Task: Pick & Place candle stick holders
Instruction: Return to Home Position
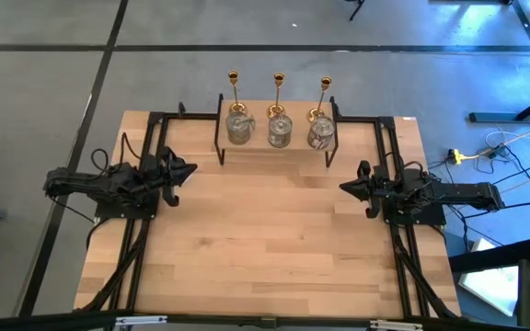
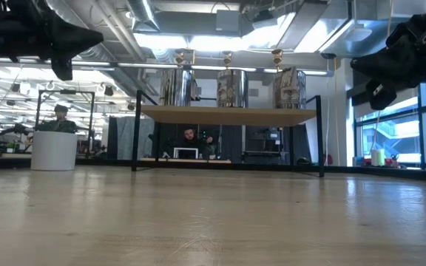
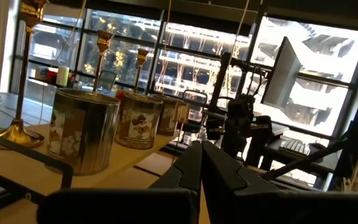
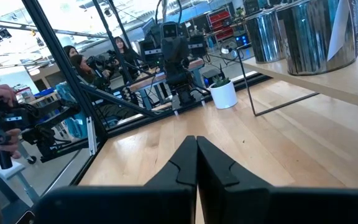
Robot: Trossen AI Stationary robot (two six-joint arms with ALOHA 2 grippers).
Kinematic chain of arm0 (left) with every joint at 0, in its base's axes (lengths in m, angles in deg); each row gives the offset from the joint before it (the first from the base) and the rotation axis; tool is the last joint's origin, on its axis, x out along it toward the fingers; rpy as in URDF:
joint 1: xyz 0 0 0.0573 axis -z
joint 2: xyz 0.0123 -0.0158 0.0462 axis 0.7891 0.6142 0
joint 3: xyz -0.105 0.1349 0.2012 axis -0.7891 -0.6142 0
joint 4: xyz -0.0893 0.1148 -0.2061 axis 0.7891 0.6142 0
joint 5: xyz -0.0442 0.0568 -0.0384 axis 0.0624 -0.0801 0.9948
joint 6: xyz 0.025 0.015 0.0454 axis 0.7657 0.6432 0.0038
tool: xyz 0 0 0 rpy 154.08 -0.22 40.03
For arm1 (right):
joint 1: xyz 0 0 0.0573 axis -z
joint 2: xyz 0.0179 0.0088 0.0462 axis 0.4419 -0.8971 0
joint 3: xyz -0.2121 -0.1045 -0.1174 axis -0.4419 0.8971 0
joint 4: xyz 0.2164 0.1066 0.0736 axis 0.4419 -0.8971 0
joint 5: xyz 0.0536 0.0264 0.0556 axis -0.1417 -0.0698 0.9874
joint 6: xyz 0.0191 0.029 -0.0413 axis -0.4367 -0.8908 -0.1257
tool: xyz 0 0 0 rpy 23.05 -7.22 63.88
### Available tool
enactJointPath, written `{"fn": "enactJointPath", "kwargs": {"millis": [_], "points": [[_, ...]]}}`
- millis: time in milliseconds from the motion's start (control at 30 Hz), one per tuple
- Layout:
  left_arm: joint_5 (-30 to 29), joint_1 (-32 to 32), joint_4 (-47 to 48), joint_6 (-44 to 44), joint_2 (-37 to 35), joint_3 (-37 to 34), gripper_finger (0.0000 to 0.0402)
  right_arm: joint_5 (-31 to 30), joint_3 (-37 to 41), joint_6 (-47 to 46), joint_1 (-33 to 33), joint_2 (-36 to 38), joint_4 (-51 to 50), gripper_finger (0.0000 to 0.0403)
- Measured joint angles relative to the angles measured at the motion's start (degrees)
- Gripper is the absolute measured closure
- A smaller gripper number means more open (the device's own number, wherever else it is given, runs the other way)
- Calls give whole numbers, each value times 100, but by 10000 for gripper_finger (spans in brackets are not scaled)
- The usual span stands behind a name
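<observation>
Three candle stick holders point(image 1: 279, 131) and three metal cans stand on the raised shelf point(image 2: 228, 114) at the far edge of the table point(image 1: 274, 248) — three brass stems point(image 1: 279, 85) in the back row, three silvery cans point(image 1: 238, 127) in front. Left gripper point(image 1: 187, 171) and right gripper point(image 1: 346, 187) hang near the table's sides, well apart from the shelf, each with fingers pressed together on nothing. Little looks at risk. A knock to the shelf's thin frame would likely topple the slim brass ones first, and the right-hand can point(image 1: 320, 133) sits nearest the shelf end — likeliest to slide off.
</observation>
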Motion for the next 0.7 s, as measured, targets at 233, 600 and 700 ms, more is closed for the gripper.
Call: {"fn": "enactJointPath", "kwargs": {"millis": [233, 600, 700], "points": [[418, 0, -102, 223, -2, -145, 400, 2, 0, 0, 0, 0, 0, 402], [1363, -2, 721, 1121, -4, -145, 400, 2, 0, 0, 0, 0, 2, 402], [1838, -2, 977, 1185, -4, -145, 400, 4, 0, 0, 0, 0, 1, 402]]}}
